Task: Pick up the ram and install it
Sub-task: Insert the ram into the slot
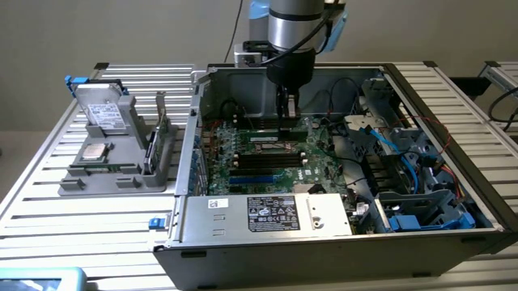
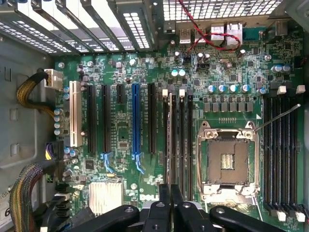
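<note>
The ram (image 2: 170, 140) shows edge-on as a thin pale line held in my gripper above the green motherboard (image 2: 120, 130). My gripper (image 2: 171, 193) is directly over it, its black fingers (image 2: 165, 198) pressed together on the stick's top edge. In the exterior view the gripper (image 1: 287, 116) reaches straight down into the open computer case (image 1: 202, 91), its tips above the motherboard (image 1: 267, 163) near the back slots.
A grey fixture (image 1: 89, 179) at the exterior view's left holds a hard drive (image 1: 105, 112), a silver processor chip (image 1: 96, 151) and a card standing on edge (image 1: 159, 130). A labelled metal box (image 1: 275, 212) and cable bundles (image 1: 380, 139) crowd the case.
</note>
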Controlling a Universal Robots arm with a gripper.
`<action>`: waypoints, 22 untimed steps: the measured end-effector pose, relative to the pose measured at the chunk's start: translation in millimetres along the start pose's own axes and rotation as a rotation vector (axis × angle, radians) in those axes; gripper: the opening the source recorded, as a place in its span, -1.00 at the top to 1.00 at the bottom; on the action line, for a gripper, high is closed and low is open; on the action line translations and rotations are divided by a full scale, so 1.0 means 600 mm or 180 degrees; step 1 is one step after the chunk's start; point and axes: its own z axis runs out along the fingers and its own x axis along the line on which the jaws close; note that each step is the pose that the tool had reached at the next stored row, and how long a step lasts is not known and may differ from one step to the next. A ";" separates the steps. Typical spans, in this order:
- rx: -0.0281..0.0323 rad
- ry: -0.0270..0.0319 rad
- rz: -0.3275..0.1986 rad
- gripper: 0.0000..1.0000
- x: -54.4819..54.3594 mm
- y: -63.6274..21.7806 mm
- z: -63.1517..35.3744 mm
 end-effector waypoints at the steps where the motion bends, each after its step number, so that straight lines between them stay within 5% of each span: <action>1: 0.0000 0.0002 0.0000 0.75 0.000 0.000 0.003; 4: 0.0000 0.0014 0.0000 0.75 -0.001 0.000 0.009; 10: 0.0001 0.0086 -0.0002 0.75 -0.003 0.000 0.020; 22: 0.0009 0.0086 -0.0072 0.75 -0.008 0.001 0.040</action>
